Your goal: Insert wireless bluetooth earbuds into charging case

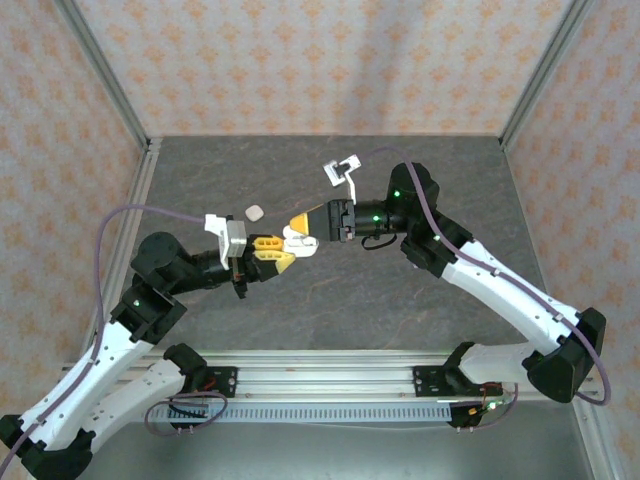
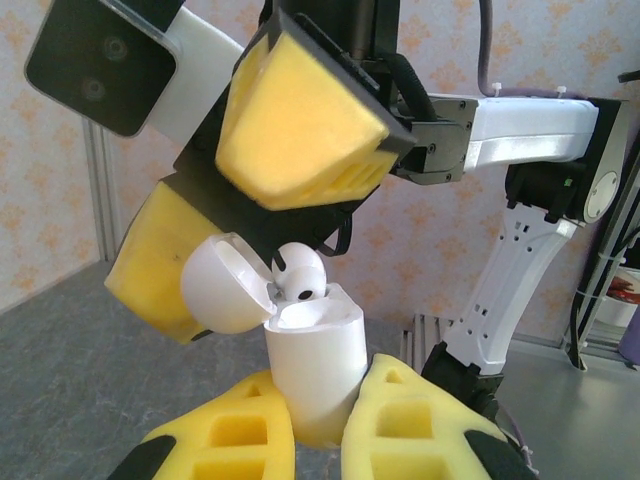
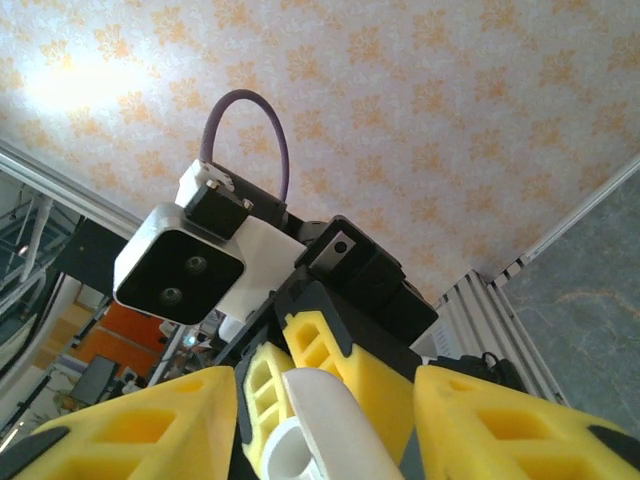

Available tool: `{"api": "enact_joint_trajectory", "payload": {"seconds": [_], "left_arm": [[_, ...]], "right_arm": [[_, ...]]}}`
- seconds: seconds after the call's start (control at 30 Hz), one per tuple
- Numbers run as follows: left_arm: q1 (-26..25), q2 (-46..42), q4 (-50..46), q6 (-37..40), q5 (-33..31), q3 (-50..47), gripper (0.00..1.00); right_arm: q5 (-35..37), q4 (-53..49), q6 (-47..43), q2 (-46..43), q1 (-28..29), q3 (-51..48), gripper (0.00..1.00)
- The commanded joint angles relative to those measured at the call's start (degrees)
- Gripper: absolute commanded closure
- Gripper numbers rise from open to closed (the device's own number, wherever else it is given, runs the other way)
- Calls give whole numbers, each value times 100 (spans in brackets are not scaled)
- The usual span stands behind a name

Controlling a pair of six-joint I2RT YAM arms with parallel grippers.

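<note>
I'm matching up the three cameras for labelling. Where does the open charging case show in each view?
Top external: charging case, a white blob just left of picture centre.
Left wrist: bottom centre, upright, lid flipped open to the left.
Right wrist: bottom centre, cut off by the lower edge.
Shared landmark: the left gripper, whose yellow fingers clamp the case.

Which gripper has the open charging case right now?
The left gripper: its fingers clamp the charging case by its body; the right gripper stands open by the earbud.
</note>
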Motion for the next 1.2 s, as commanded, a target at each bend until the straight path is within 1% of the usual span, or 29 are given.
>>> {"api": "enact_joint_trajectory", "payload": {"seconds": [0.0,0.07,0.3,0.37,0.43,0.47,0.7,0.77,0.8,0.83,0.87,0.93,0.97,1.03,1.17], "left_arm": [[-33,22,215,-49,40,173,100],[-29,28,205,-63,34,182,100],[-28,88,171,-136,-39,174,100],[-29,100,158,-140,-66,176,100],[-32,131,125,-164,-84,192,100],[-37,148,108,-169,-88,199,100],[-33,224,-157,-190,-159,281,100],[-29,224,-210,-236,-172,302,92],[-33,225,-222,-275,-185,305,84],[-32,224,-220,-322,-198,306,73],[-35,226,-207,-368,-222,297,65],[-31,224,-180,-435,-229,271,51],[-35,224,-176,-444,-229,262,47],[-37,238,-161,-477,-214,241,41],[-33,360,-50,-489,70,241,41]], "right_arm": [[-336,359,60,16,4,-49,55],[-382,363,74,30,5,-67,57],[-471,226,7,17,2,-138,58],[-459,88,-94,21,5,-121,63],[-441,-141,-289,18,5,-62,73],[-422,-236,-375,19,5,-34,76],[-110,-1149,-1286,8,4,307,88],[-6,-1490,-1600,-18,12,437,92],[35,-1654,-1767,-28,13,501,93],[82,-1794,-1913,-39,13,547,94],[114,-1890,-2016,-53,13,584,95],[121,-2043,-2180,-62,16,651,96],[130,-2103,-2236,-60,13,680,96],[134,-2223,-2362,-60,13,732,96],[90,-2345,-2489,-54,22,762,98]]}}
